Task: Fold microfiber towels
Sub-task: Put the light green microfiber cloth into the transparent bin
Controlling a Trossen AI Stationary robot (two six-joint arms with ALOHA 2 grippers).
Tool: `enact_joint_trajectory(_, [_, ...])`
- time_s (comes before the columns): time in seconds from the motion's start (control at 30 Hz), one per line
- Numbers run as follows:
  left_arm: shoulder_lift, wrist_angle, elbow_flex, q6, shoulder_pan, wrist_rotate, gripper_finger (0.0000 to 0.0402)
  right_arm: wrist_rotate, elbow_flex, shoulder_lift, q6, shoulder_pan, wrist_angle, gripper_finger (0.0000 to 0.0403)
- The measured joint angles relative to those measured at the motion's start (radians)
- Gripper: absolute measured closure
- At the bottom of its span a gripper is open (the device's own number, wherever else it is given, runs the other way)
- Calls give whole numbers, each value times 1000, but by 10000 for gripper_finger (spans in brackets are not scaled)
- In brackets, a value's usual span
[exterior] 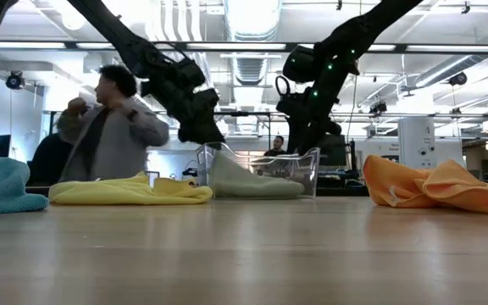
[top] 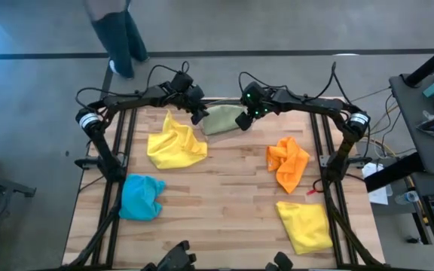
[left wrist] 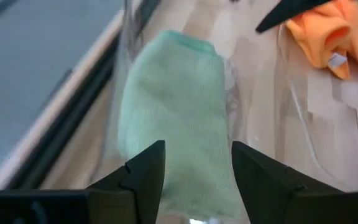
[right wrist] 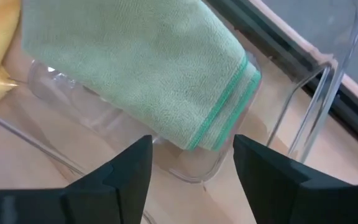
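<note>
Lying folded in the clear plastic bin at the wooden bench's far edge, the pale green microfiber towel shows no readable label. Left hand and right hand hover over it, fingers apart, empty.

I see a light wooden plank desk carrying everything. On its far edge, middle, sits a clear plastic bin with the folded pale green towel inside it. Just near of the bin, toward my left, a crumpled yellow towel lies on the wood. A light blue towel rests at the left edge, an orange towel bunches up on the right, and a second yellow towel lies at the near right corner.
</note>
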Motion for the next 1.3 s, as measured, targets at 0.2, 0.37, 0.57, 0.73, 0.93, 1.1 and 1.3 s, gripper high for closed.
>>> enact_joint_trajectory(0.2, [-75, -2, -3, 47, 0, -7, 233, -4, 9, -2, -46, 11, 1, 189])
enact_joint_trajectory(0.37, [-102, -21, -31, 78, -37, -5, 233, -3, 9, -7, -155, 30, 4, 190])
enact_joint_trajectory(0.57, [-102, 56, -55, 119, -59, -17, 233, -4, 9, 24, -288, 75, 160, 212])
enact_joint_trajectory(0.73, [-103, 233, -124, 46, -46, -155, 239, -5, 9, 91, -252, 81, 356, 245])
enact_joint_trajectory(0.93, [-104, 230, -195, 42, -46, -270, 267, -2, 40, 201, -224, 49, 366, 291])
enact_joint_trajectory(1.1, [-106, 246, -235, 47, -47, -344, 290, -11, 95, 292, -189, 33, 366, 325])
enact_joint_trajectory(1.3, [-109, 252, -251, 71, -46, -375, 307, -25, 212, 374, -194, 32, 191, 352])
